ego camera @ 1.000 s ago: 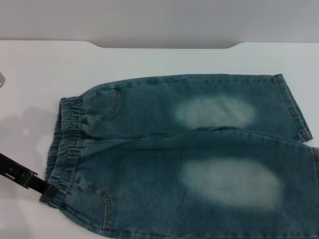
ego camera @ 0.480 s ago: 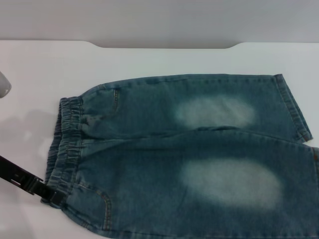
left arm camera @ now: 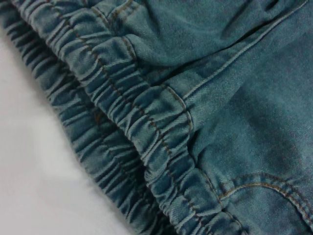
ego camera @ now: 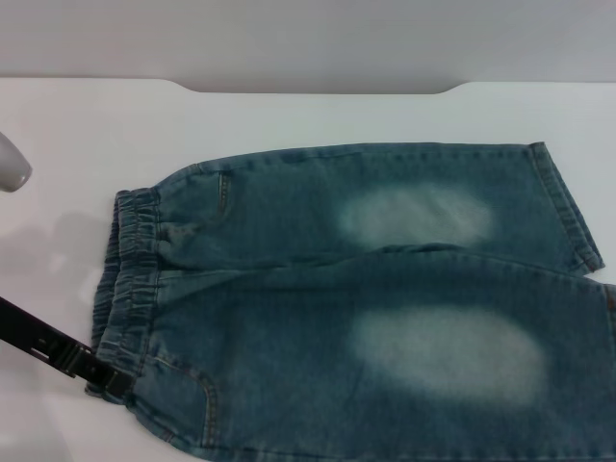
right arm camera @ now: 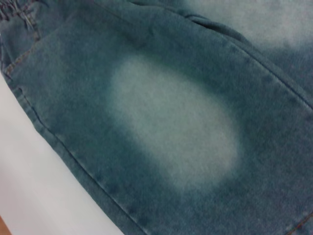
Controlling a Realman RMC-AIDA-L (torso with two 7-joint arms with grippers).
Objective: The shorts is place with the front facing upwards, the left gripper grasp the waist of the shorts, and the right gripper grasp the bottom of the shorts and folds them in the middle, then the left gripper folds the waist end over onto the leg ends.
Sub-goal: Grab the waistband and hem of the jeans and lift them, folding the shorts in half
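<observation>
Blue-green denim shorts (ego camera: 375, 298) lie flat on a white table (ego camera: 87, 125), the face with two pale faded patches turned up, one patch on each leg. The gathered, ruched elastic waist (ego camera: 130, 279) sits at the robot's left, and the smooth hemmed leg ends (ego camera: 568, 207) reach toward the right, the nearer leg running past the frame edge.

A black left gripper (ego camera: 114, 381) comes in low from the left edge of the head view, its dark finger tip touching the near corner of the waistband. Whether its fingers are spread or pinching the fabric cannot be told from here. The left wrist view looks closely at the crinkled waistband (left arm camera: 146, 117), with orange stitching and bare table beside it; no fingers show there.

The right wrist view looks down on the nearer leg's pale patch (right arm camera: 176, 132) and the long side seam at the table's edge. The right gripper itself does not appear anywhere.
</observation>
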